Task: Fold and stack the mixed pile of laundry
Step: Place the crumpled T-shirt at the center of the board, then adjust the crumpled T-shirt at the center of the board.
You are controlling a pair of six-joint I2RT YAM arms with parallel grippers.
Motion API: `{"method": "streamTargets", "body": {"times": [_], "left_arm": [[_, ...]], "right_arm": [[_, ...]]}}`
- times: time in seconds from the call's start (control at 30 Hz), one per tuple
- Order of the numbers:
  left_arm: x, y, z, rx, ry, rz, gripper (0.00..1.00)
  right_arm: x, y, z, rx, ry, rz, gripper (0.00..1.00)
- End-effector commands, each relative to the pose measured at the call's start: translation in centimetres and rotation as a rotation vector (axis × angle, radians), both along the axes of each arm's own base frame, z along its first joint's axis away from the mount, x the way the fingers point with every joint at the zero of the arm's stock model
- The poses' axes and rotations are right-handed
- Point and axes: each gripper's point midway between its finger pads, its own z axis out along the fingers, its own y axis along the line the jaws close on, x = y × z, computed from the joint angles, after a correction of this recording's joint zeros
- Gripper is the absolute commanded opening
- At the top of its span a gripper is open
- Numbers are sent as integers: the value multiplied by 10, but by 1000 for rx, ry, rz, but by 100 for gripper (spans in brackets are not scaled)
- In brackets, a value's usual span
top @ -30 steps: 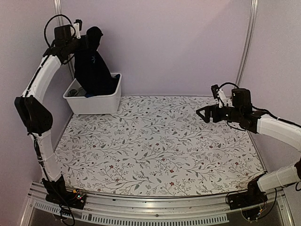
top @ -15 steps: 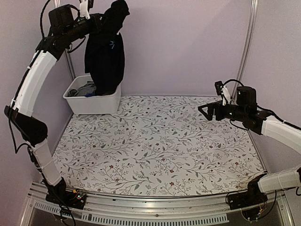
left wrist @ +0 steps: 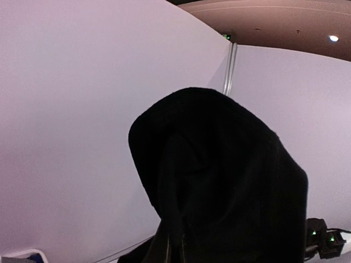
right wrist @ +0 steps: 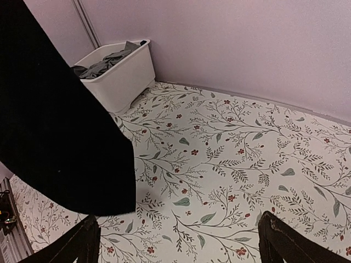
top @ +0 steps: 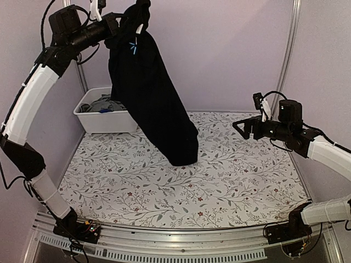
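the left gripper [top: 122,23], raised high, is clamped on the top of the black t-shirt [top: 153,104], which hangs slanting down and away from it toward the flowered table [top: 230,181]. the right gripper [top: 242,130] stands wide apart and empty, with the shirt's hem off to its left. a grey shirt [top: 103,103] lies in the white bin [top: 109,125] below the left gripper.
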Motion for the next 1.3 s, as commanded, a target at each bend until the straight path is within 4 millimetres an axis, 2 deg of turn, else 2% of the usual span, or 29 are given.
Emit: {"method": "streamTargets", "body": {"times": [0.0,0.07,0.13,0.2,0.3,0.4,0.47,0.5,0.53,0.57,0.6,0.63,0.7,0.77,0.87,0.97,1.07,1.17,1.27], "left_arm": [[1,42,-7,-19,-9,241,0],[-1,41,-21,12,4,243,0],[-5,28,-36,69,7,212,0],[-13,5,-52,132,-2,162,0],[-21,-42,-87,239,-1,81,0],[-22,-99,-139,378,28,44,0],[-22,-140,-181,474,58,22,0],[-17,-163,-214,532,93,15,0],[-22,-186,-241,580,114,-15,0],[-25,-205,-262,624,131,-42,8],[-28,-220,-288,687,161,-59,28],[-30,-232,-306,728,182,-69,44],[-39,-246,-322,759,200,-111,66],[-43,-242,-321,724,202,-128,84],[-39,-218,-317,649,233,-134,94],[-24,-180,-336,608,332,-108,95],[-12,-140,-364,578,437,-68,94],[-11,-111,-395,564,530,-49,90],[-14,-92,-420,534,597,-67,87]], "right_arm": [[-2,0,-4,14,15,12,99],[-3,3,-4,19,19,25,99],[-3,5,-5,26,26,38,99],[-3,5,-5,38,34,47,99],[-1,0,-4,67,45,44,99],[1,-15,-5,107,71,14,99],[5,-29,-8,129,93,-27,99],[6,-36,-10,140,108,-50,99],[8,-44,-13,145,120,-79,99],[9,-52,-15,148,130,-106,99],[11,-58,-18,151,144,-129,99],[12,-65,-21,152,152,-150,99],[12,-72,-27,148,168,-180,99],[11,-74,-31,139,176,-187,99],[8,-70,-38,137,192,-156,99],[4,-55,-48,156,232,-65,99],[0,-39,-57,164,262,13,99],[-2,-16,-66,122,281,81,96],[-4,12,-80,81,333,166,92]]}}
